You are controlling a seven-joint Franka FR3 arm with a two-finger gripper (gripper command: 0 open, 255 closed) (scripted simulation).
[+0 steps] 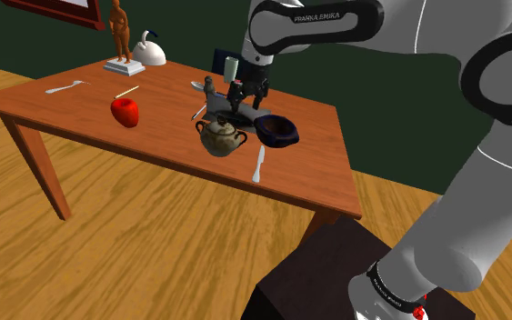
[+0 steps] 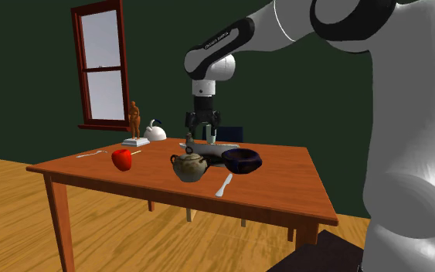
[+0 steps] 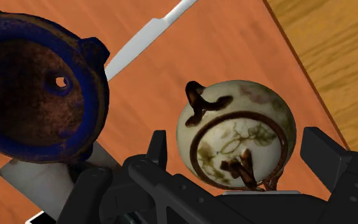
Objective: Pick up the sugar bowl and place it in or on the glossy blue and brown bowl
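The reddish-brown wooden table (image 1: 317, 173) is carrying everything within the arm's reach, and the task's two vessels are sitting side by side toward the edge nearest the stand. The white Franka arm (image 1: 481, 164) is reaching over it and pointing its all-black two-finger gripper (image 1: 246, 95) downward. The gripper is hanging in the air above the vessels and touching nothing, which looks like lining up for a descent.

In the wrist view its fingers (image 3: 159, 147) are standing wide apart and holding nothing. The sugar bowl is showing between them from above, so the gap is probably being set to straddle its round body.

The glossy dark blue bowl with a brown inside (image 1: 276, 129) is sitting mouth up just beside the sugar bowl, which is making for a short carry. The cream, round, lidded sugar bowl with brown trim and loop handles (image 1: 222, 136) is standing upright on the table, untouched.

The white table knife (image 1: 259, 164) is lying flat near both vessels, toward the table edge. I judge that it is lying outside the path between them.
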